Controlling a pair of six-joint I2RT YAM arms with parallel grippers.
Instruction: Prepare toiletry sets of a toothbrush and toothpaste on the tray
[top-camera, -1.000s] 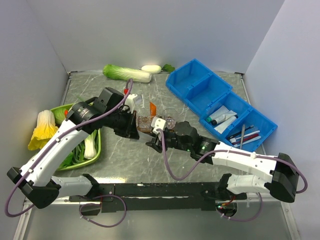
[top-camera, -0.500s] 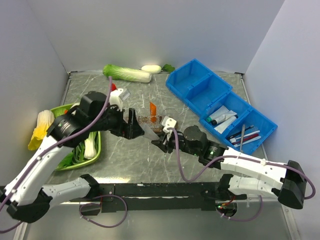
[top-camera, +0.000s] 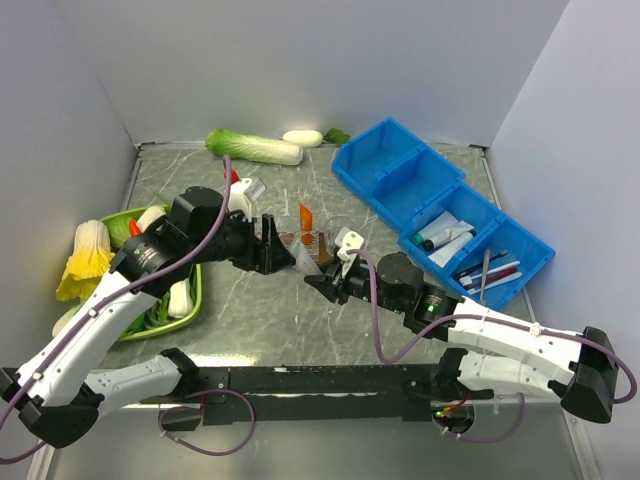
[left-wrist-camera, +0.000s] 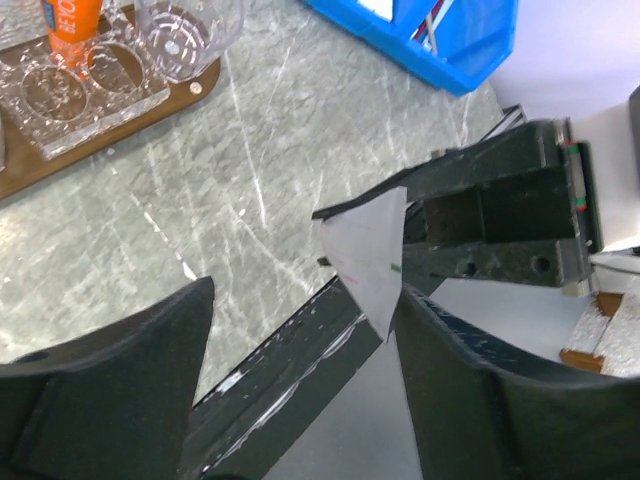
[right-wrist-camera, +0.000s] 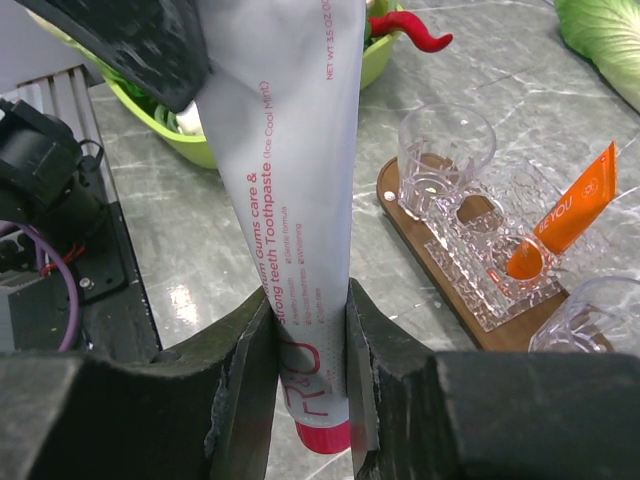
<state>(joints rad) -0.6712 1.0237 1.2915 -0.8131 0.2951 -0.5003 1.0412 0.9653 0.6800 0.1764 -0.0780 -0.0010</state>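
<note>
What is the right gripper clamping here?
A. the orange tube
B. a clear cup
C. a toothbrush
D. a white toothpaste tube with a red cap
D: the right gripper pinches the white toothpaste tube near its red cap; the orange tube stands on the tray.

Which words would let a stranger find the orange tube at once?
Look at the middle of the grey table, where a brown wooden tray carries clear cups. The orange tube leans cap-down in a clear holder beside them. It alone is orange; the white tube nearby has red print.
</note>
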